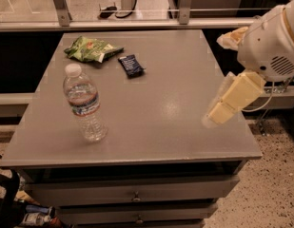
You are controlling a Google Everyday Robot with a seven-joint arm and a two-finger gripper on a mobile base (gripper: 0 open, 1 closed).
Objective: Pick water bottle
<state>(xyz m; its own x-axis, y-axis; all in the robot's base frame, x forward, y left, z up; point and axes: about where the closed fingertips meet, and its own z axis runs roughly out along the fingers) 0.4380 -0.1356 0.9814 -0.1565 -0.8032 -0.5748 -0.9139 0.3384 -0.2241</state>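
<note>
The water bottle (pixel 84 103) stands upright on the left part of the grey table (pixel 175 94). It is clear ribbed plastic with a white cap and a white, blue and red label. My gripper (pixel 214 117) is cream-coloured and hangs from the white arm (pixel 270 42) at the right. It sits above the table's right part, far to the right of the bottle and well apart from it. It holds nothing that I can see.
A green snack bag (pixel 92 50) and a small dark packet (pixel 131 65) lie at the back left of the table. Drawers (pixel 136 194) sit under the tabletop. A metal rail (pixel 137 23) runs behind. Clutter (pixel 23 213) lies on the floor at the lower left.
</note>
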